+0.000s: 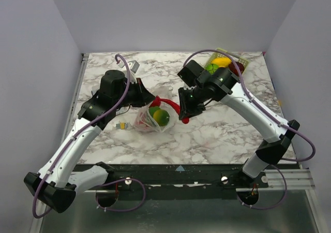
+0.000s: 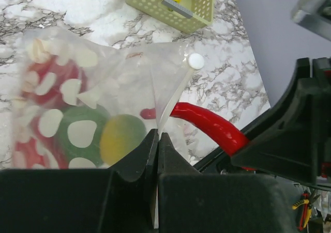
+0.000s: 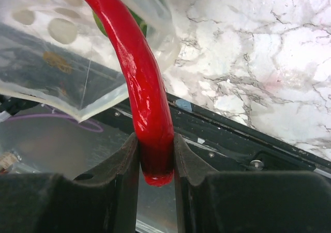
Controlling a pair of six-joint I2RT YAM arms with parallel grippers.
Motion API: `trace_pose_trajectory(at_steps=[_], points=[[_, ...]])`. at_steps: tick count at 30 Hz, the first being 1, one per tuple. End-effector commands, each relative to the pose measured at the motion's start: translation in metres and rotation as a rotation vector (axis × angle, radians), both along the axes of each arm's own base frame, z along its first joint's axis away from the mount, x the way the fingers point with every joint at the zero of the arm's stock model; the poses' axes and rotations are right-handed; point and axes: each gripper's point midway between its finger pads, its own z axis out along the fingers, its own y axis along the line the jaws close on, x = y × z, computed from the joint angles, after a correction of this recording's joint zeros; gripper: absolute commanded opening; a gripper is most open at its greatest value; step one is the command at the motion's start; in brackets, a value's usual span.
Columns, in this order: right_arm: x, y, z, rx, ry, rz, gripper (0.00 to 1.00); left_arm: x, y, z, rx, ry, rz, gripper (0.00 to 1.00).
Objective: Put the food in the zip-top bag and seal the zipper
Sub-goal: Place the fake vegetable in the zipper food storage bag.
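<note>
Left gripper: mine, clamped tight on bag edge, bag spread open just ahead of it. Inside bag: green piece, yellow piece, red bits further in. Right gripper: narrow, pinching stem end of long red pepper; pepper arcs ahead, far tip at bag mouth. Basket well beyond left gripper on tabletop.

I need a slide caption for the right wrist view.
Right fingers clamp the end of a long glossy red plastic pepper curving up to the clear crinkly plastic bag.
</note>
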Motion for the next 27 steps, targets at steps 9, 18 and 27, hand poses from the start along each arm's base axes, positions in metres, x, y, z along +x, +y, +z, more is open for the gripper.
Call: trace_pose_trajectory(at_steps=[9, 18, 27], points=[[0.022, 0.015, -0.023, -0.082, 0.008, -0.032, 0.01, -0.001, -0.029, -0.018, -0.004, 0.052, -0.063, 0.0], [0.053, 0.011, -0.038, -0.137, -0.03, -0.185, 0.09, -0.001, -0.046, -0.03, -0.033, 0.12, -0.103, 0.0], [0.067, -0.009, -0.046, -0.148, -0.017, -0.288, 0.13, -0.002, -0.068, -0.028, -0.098, 0.2, -0.142, 0.0]])
